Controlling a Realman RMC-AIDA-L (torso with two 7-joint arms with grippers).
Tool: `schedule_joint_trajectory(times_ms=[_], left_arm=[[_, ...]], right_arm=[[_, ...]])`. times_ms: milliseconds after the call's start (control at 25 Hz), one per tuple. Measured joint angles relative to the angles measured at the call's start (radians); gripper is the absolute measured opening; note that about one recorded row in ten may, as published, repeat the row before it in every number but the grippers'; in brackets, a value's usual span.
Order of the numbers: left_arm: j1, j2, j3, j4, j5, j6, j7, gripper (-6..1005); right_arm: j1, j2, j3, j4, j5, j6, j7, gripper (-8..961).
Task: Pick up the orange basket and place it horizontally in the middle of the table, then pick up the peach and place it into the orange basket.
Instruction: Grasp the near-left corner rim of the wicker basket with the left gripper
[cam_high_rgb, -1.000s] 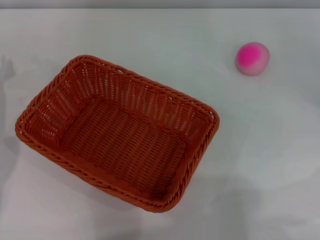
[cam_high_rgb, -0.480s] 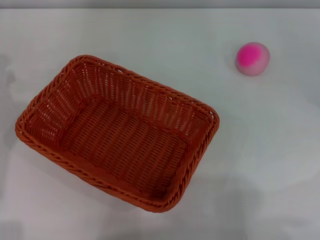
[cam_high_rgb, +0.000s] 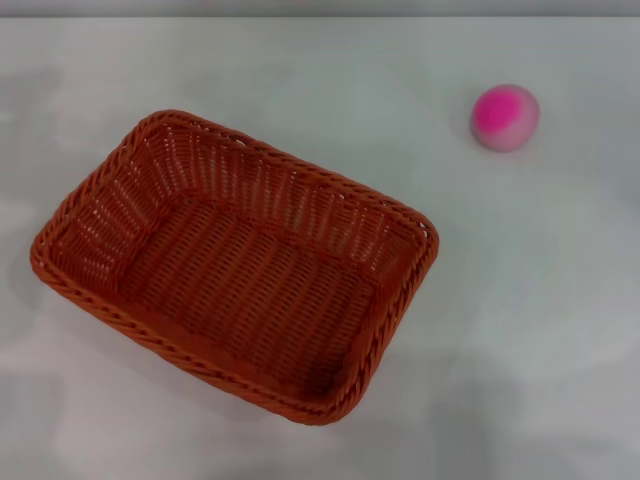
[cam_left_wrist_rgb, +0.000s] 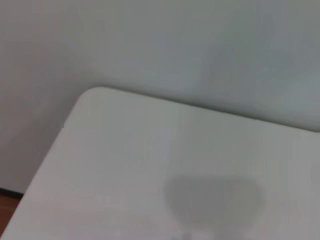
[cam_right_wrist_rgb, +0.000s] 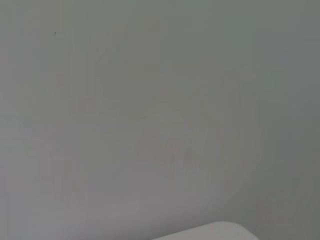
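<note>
The orange basket lies on the white table left of centre in the head view, turned at a slant, open side up and with nothing in it. The peach, pink fading to pale, rests alone at the far right. Neither gripper appears in any view. The left wrist view shows only a rounded corner of the table with a faint shadow on it. The right wrist view shows a grey wall and a sliver of the table.
The table's far edge runs along the top of the head view. A strip of brown floor shows past the table corner in the left wrist view.
Basket and peach have not moved. The faint shadows on the table at the left and lower edges have shifted slightly.
</note>
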Motion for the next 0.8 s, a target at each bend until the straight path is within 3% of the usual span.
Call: schedule_joint_trajectory(times_ms=[520,800], left_arm=[[-0.201,-0.002,0.006,0.163,-0.041,0.081,0.001,525],[-0.265,-0.015,0.056,0.176,-0.097,0.126,0.001,527]], right_arm=[[0.001,0.005,0.0,0.0,0.0,-0.014,0.002,855],[0.007,0.005,0.0,-0.001,0.0,-0.018,0.002,855]])
